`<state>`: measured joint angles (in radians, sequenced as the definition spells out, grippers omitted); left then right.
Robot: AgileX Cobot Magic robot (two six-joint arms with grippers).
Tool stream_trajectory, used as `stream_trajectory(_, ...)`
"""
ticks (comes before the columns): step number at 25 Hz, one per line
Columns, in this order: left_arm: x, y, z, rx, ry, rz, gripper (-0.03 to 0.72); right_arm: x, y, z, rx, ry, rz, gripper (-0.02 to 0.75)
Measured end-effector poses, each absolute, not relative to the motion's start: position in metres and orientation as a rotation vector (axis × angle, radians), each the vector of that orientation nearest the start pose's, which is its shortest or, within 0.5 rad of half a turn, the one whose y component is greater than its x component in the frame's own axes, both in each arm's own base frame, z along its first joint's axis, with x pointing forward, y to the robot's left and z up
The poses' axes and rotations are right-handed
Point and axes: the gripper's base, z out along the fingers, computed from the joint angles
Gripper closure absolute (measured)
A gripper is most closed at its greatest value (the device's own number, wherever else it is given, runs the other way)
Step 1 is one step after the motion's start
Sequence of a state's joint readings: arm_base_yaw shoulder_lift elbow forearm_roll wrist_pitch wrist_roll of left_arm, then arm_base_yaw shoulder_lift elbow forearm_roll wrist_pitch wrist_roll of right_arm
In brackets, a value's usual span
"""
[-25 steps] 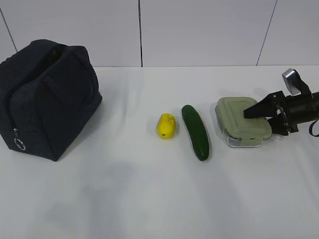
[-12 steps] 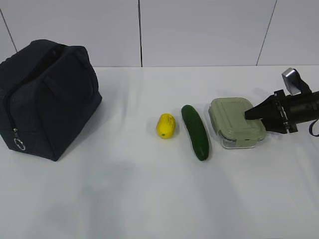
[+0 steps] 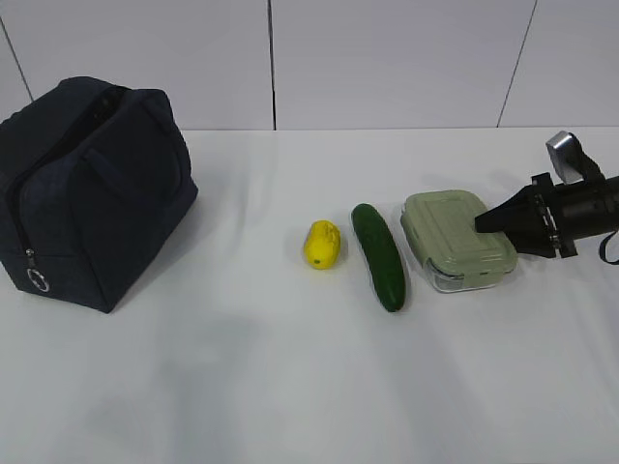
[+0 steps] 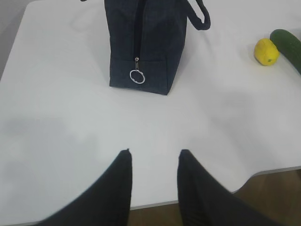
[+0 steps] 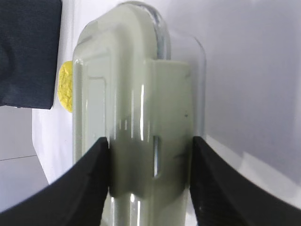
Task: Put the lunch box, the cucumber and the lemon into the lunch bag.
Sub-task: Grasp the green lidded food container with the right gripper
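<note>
Right black claw [image 3: 489,221] is clamped on the near end of the clear rounded lunch box with the sage-green lid [image 3: 457,238]; past it lie the long dark green cucumber [image 3: 379,255], then the small yellow lemon [image 3: 322,244], then the navy fabric lunch bag [image 3: 89,188] far off; left claw [image 4: 154,158] hangs spread open, holding nothing, bag straight ahead.

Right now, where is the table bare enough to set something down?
Free: the wide stretch between the bag and the lemon, and the whole front of the table. Crowded: lemon, cucumber and box lie close together on the right.
</note>
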<state>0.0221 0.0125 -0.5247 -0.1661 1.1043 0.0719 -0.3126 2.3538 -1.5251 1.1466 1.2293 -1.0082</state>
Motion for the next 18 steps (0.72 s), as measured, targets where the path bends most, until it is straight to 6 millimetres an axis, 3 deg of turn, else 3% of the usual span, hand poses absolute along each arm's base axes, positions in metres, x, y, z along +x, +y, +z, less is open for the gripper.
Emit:
stream_trajectory(8, -0.001, -0.014, 0.287, 0.059, 2.07, -0.154, 0.454, 0.428, -0.056, 0.097, -0.048, 2.495, 1.346, 0.357)
stream_trajectory(14, 0.045, -0.013, 0.305, 0.073, 2.275, -0.158, 0.453, 0.428, -0.057, 0.097, -0.046, 2.5, 1.345, 0.357)
stream_trajectory(18, 0.093, -0.011, 0.323, 0.071, 2.399, -0.157, 0.445, 0.428, -0.057, 0.097, -0.048, 2.503, 1.345, 0.358)
